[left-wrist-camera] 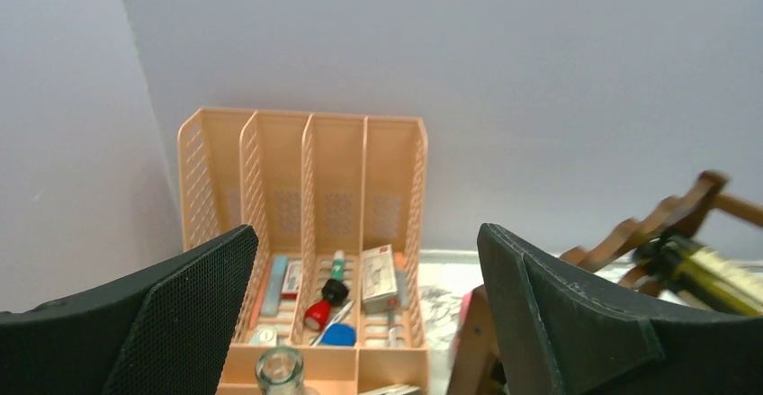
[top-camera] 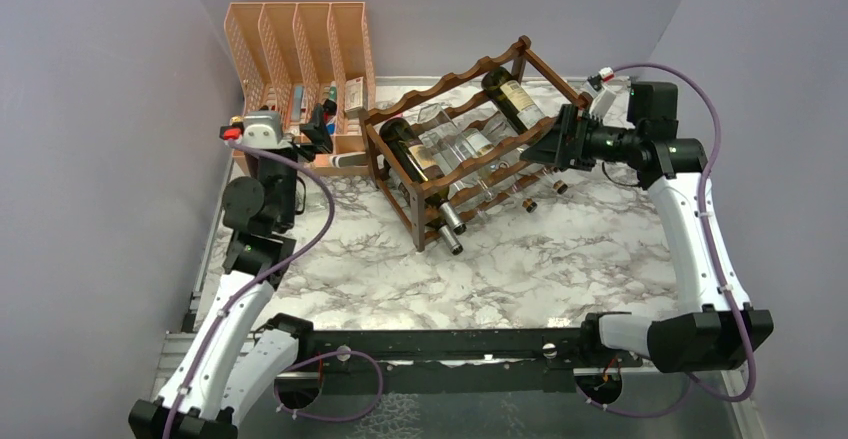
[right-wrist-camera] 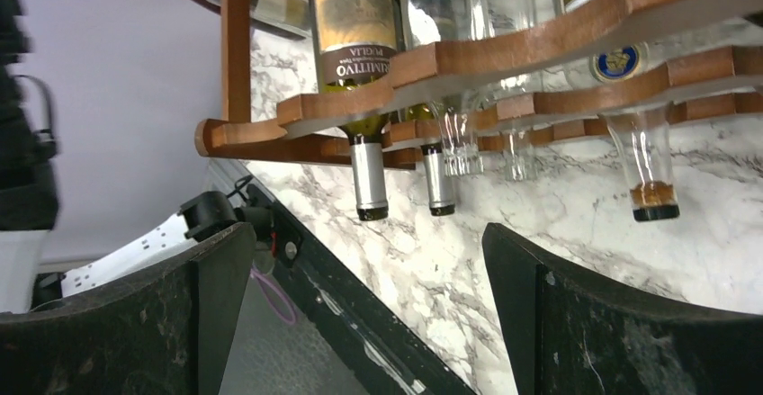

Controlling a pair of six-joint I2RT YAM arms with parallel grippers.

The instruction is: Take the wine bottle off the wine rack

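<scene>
Hovering at the right end of the wine rack (top-camera: 445, 94), the right claw (right-wrist-camera: 364, 233) is released, nothing gripped: still the approach step, I'd say. The dark wine bottle (top-camera: 515, 101) lies cradled on the top rails, just beside it. Next it must line up on the bottle between the rails. Bare tabletop (top-camera: 520, 259) in front leaves pull-out room. The left claw (left-wrist-camera: 367, 233) is released too, facing the organizer (left-wrist-camera: 301, 197).

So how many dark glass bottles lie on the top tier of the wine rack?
2. One dark bottle at the left end of the wine rack, the other near its right end, with clear bottles between them. Lower tiers may hide more.
</scene>
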